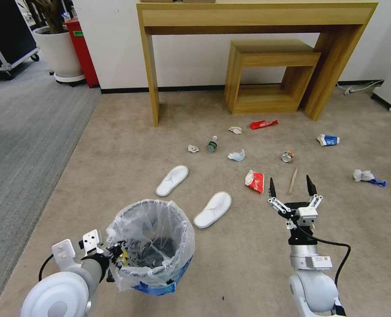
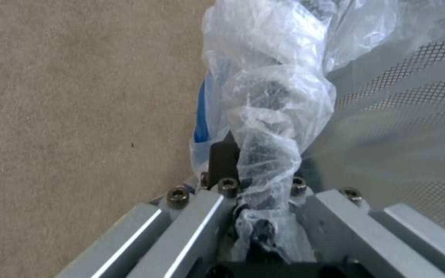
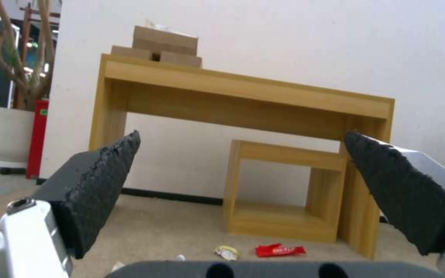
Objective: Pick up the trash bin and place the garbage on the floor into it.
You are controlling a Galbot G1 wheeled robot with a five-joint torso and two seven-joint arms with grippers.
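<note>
The trash bin [image 1: 153, 246], lined with a crinkled clear bag, is at the lower left over the beige floor [image 1: 116, 167]. My left gripper [image 1: 116, 256] is shut on its near rim; in the left wrist view the bag [image 2: 269, 116] bunches between the fingers [image 2: 224, 158]. My right gripper [image 1: 290, 187] hangs open and holds nothing, above a wooden stick [image 1: 292, 180] and beside a red wrapper [image 1: 255, 181]. Other garbage lies ahead: a bottle [image 1: 212, 144], a crushed can [image 1: 286, 156], a carton [image 1: 328, 140] and white paper [image 1: 236, 155]; two white slippers lie there too.
A tall wooden table [image 1: 257, 17] and a low wooden cube [image 1: 270, 75] stand against the back wall. Another red wrapper [image 1: 263, 124] lies before them. Grey ribbed carpet [image 1: 19, 132], a white plant pot [image 1: 59, 53] and a red box [image 1: 83, 53] are on the left.
</note>
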